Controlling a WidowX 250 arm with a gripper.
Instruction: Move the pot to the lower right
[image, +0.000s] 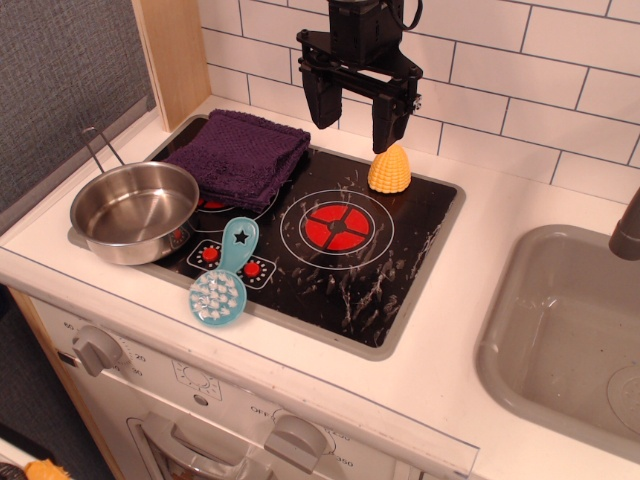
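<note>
The pot (135, 211) sits at about nine o'clock on the toy stove (400, 310), beside the left burner with its left side overhanging the edge of the cooktop. It is upright and empty, its thin wire handle rising toward eleven o'clock, up and away from the rim. That leaves the rim facing the arm clear for a grasp.

The gripper (355, 112) hangs at twelve o'clock above the back edge of the stove, its two black fingers spread wide and holding nothing — well apart from the pot. It looks parked low, only a little above the things on the cooktop.

A purple cloth (243, 152) lies folded over the left burner, at about eleven o'clock, its near edge just beside the pot's rim. A yellow corn cob (389, 168) stands upright at one o'clock, just under the right finger. A blue brush (224, 278), bristles at the front, lies at seven o'clock across the small control dials, near the pot's right side.

The lower right of the cooktop, around five o'clock, is bare black glass, so it seems a ready landing place. The task appears not yet begun — the likely path from pot to goal passes over the brush and the red right burner (337, 228).

The grey sink (520, 330) lies at four o'clock, beyond the stove.
</note>
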